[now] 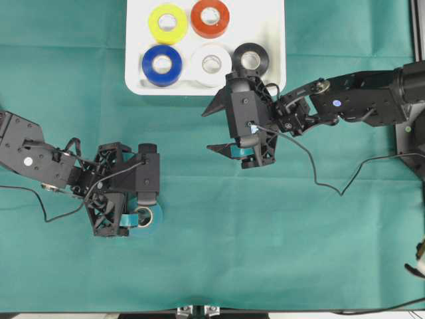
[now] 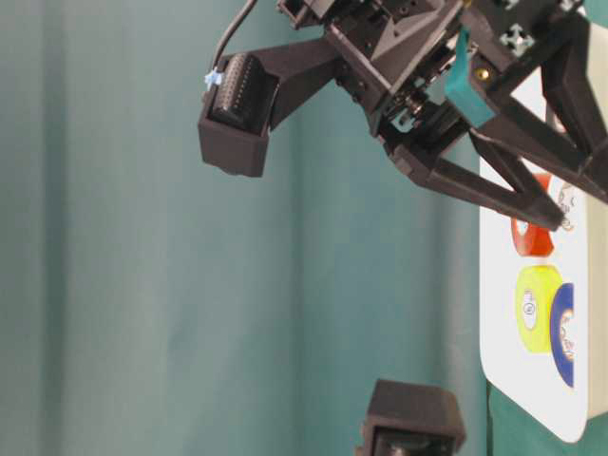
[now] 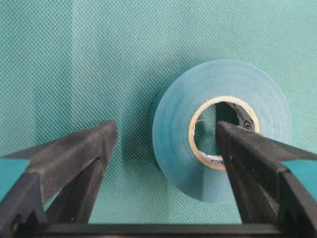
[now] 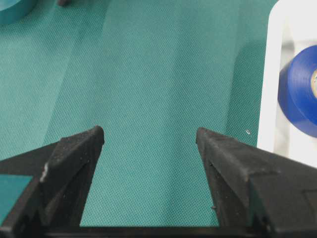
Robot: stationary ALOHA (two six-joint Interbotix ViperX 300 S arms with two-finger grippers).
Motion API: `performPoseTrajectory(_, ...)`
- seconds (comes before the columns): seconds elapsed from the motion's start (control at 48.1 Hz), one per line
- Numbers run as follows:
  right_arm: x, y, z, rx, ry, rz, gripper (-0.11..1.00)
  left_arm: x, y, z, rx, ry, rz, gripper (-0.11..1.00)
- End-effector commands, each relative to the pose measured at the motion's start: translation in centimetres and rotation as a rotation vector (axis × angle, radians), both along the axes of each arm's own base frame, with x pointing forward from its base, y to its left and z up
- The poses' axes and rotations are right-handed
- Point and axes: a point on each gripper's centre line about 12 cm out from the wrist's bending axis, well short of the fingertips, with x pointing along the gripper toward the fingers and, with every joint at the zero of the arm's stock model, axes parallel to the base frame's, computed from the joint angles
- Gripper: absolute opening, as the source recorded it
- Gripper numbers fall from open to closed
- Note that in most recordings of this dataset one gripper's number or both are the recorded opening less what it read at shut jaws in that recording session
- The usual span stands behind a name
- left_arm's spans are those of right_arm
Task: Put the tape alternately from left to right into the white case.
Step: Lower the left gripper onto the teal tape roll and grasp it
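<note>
case: white case at far centre; yellow, red-orange, blue, white, black rolls inside.
last roll: teal tape flat on cloth, near left.
left gripper: jaws wide, holding nothing; one fingertip over the core, the other outside the rim.
right gripper: wide, empty, near case's near edge.
step: sixth pick, judged.
next: lower, close on the ring wall, carry to case.
</note>
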Motion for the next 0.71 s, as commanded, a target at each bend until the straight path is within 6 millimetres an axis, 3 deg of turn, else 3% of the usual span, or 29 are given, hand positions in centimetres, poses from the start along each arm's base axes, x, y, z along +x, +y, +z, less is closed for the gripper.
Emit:
performPoseTrajectory(0.0, 0.4, 0.1, 1.7, 0.004, -0.048, 0.002, 0.81, 0.3, 0.1, 0.6, -0.006, -0.012, 0.007, 0.79)
performPoseTrajectory(0.146, 0.4, 0.1, 1.7, 0.004, -0.048, 0.002, 0.81, 0.5, 0.1, 1.0, -0.01, -0.024, 0.008, 0.72)
performPoseTrajectory(0.229, 0.4, 0.1, 1.6, 0.004, -0.046, 0.002, 0.81, 0.5, 0.0, 1.1, -0.011, -0.027, 0.008, 0.56)
performPoseTrajectory(0.374, 0.4, 0.1, 1.7, 0.004, -0.048, 0.002, 0.81, 0.7, 0.0, 1.5, -0.013, -0.041, 0.005, 0.17)
performPoseTrajectory(0.478, 0.4, 0.1, 1.7, 0.004, -0.048, 0.002, 0.81, 0.9, -0.1, 2.2, -0.019, -0.06, 0.003, 0.0)
performPoseTrajectory(0.686, 0.3, 0.1, 1.7, 0.005, -0.046, 0.001, 0.81, 0.9, -0.1, 3.0, -0.025, -0.082, 0.002, -0.03)
